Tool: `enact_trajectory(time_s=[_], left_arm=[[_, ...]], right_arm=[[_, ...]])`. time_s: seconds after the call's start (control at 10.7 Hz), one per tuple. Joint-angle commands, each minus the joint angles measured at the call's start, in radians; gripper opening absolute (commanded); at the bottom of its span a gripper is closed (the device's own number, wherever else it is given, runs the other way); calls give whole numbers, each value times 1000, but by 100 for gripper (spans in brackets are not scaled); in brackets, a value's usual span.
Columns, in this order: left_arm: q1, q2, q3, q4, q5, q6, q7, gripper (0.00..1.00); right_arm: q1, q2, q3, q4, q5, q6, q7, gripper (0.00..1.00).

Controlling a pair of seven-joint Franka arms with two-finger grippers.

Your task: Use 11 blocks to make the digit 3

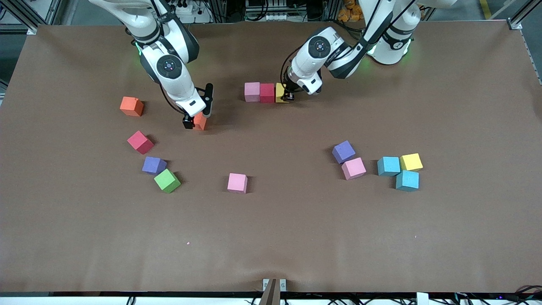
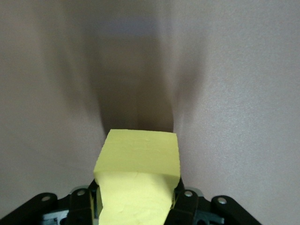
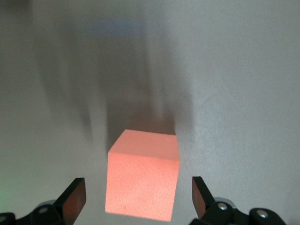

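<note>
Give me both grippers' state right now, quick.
Left gripper: shut on the yellow block, at the row's end.
Right gripper: open, fingers either side of an orange block.

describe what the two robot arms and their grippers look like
Both arms have glossy white shells with dark round joint caps, black bands and green lights at the upper joints. Black cables loop along each forearm. The left gripper and right gripper are white-bodied with short black fingers.
</note>
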Motion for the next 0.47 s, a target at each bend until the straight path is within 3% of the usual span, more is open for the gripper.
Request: enact_trajectory(time_s=[0.0, 0.37], left_arm=[[-15, 9, -4, -4, -27, 26, -17, 23], [-15, 23, -4, -1, -27, 26, -17, 24]], right_arm=[[-5, 51, 1, -22, 20, 75, 3, 100], [-28, 54, 1, -33, 20, 89, 3, 100]])
